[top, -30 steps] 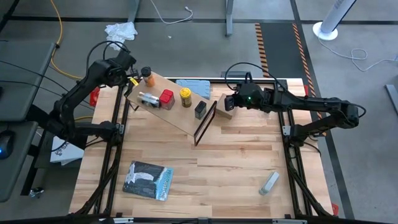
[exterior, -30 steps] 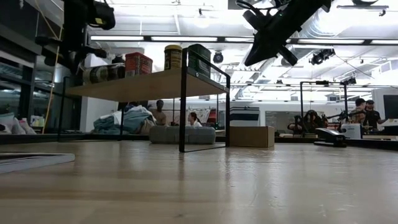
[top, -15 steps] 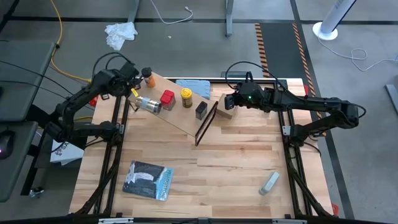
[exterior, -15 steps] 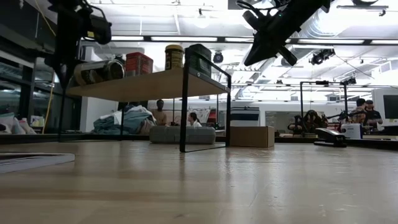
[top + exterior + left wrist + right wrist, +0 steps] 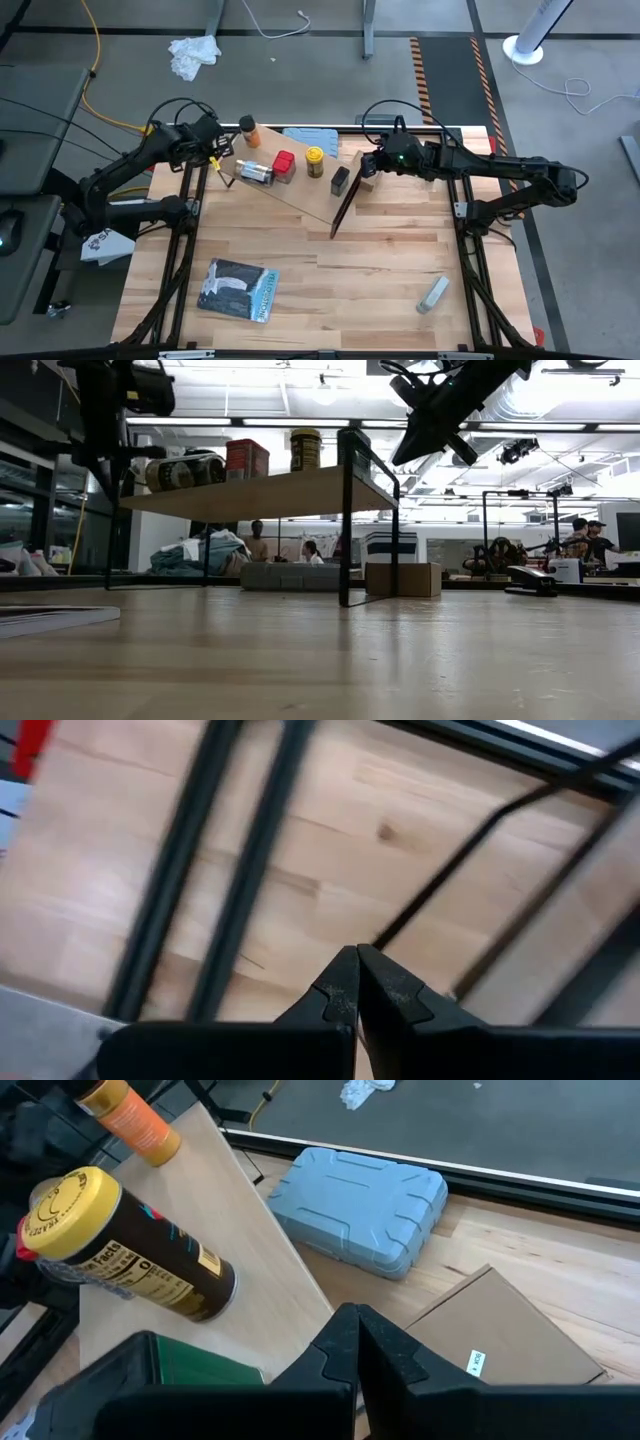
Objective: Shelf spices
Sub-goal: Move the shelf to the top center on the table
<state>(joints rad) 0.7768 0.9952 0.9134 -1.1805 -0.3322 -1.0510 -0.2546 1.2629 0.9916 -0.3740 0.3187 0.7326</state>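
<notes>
- overhead, shelf (image 5: 300,190) sits at the far side of the table (image 5: 380,260), plank top running diagonally, black wire legs at each end.
- on the shelf: amber jar (image 5: 248,131) with black cap at the far left end, upright.
- tan cylinder (image 5: 255,172) lies on its side on the plank, just beside the red tin (image 5: 284,166).
- yellow jar (image 5: 315,161) stands next along the shelf, then the black tin (image 5: 340,180) near the right end legs.
- left gripper (image 5: 214,152) is at the shelf's left end, close to the tan cylinder; wrist view shows its fingertips (image 5: 340,995) pressed together, nothing between them.
- right gripper (image 5: 368,163) hovers just off the shelf's right end, over the cardboard cube (image 5: 366,172); fingers (image 5: 335,1345) closed together, holding nothing.
- blue-grey case (image 5: 310,142) lies flat behind the shelf, near the yellow jar.
- in front of the shelf, well apart: a booklet (image 5: 237,290) toward the left, a small grey bar (image 5: 432,294) toward the right.
- low view: shelf's load reads in a row on the plank (image 5: 260,495); people show in the room beyond.
</notes>
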